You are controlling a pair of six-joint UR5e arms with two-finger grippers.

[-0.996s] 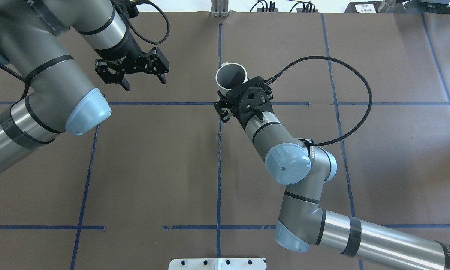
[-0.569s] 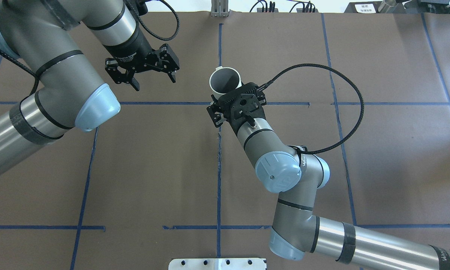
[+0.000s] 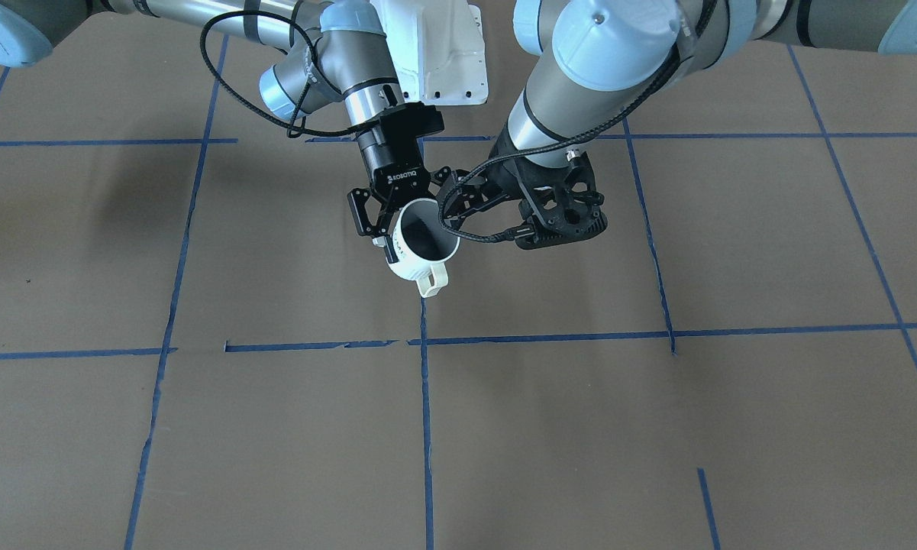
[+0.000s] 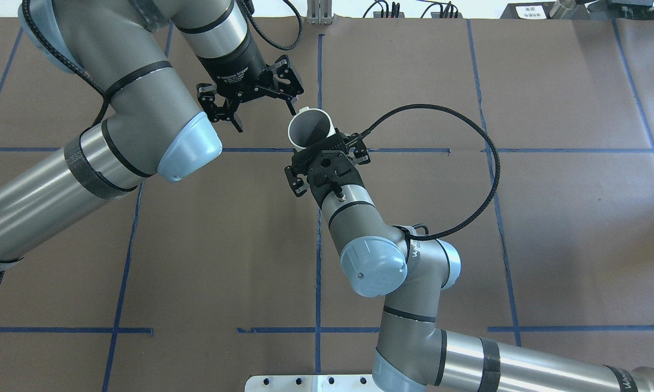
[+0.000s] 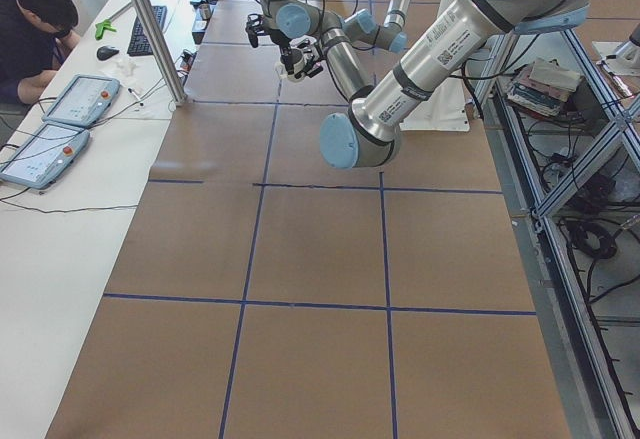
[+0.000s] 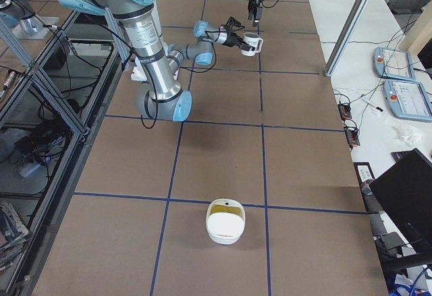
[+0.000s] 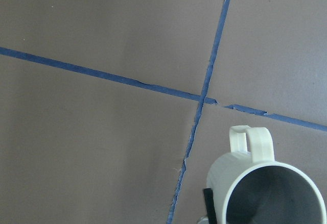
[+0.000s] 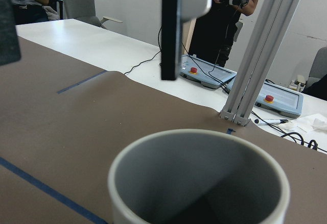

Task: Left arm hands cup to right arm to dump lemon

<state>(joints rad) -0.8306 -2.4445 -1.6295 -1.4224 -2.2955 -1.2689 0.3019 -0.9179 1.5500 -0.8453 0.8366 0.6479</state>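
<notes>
**Cup in the right gripper, left gripper open beside its handle**

In the overhead view the thick silver left arm with pale-blue joint caps (image 4: 141, 120) comes in from the left. Its black open-frame left gripper (image 4: 266, 120) is spread wide and holds nothing, with one finger just beside the handle of the small white ribbed cup with a grey inside (image 4: 309, 129). The cup is upright, mouth up, and looks to be off the brown paper tabletop crossed by blue tape lines (image 4: 223, 245). The black right gripper (image 3: 418, 225) of the slimmer silver right arm (image 4: 354, 226) is clamped on its side. No lemon shows inside the cup in any view. Far toward the robot's right end sits a white bowl (image 6: 225, 227) with something yellowish in it; I cannot tell whether that is the lemon.

The likeliest trouble is the open finger nudging the handle, which would twist the cup in the right gripper's hold. If both grippers clamped and pulled apart, the cup could slip or drop. Tipping it here, well apart from the bowl, would spill anything inside onto the paper.

"ROBOTIQ" reads in white on the right gripper in the front-facing view. The small white print on the left arm's black wrist collar and the dark letters on the cup's side are too small to read.
</notes>
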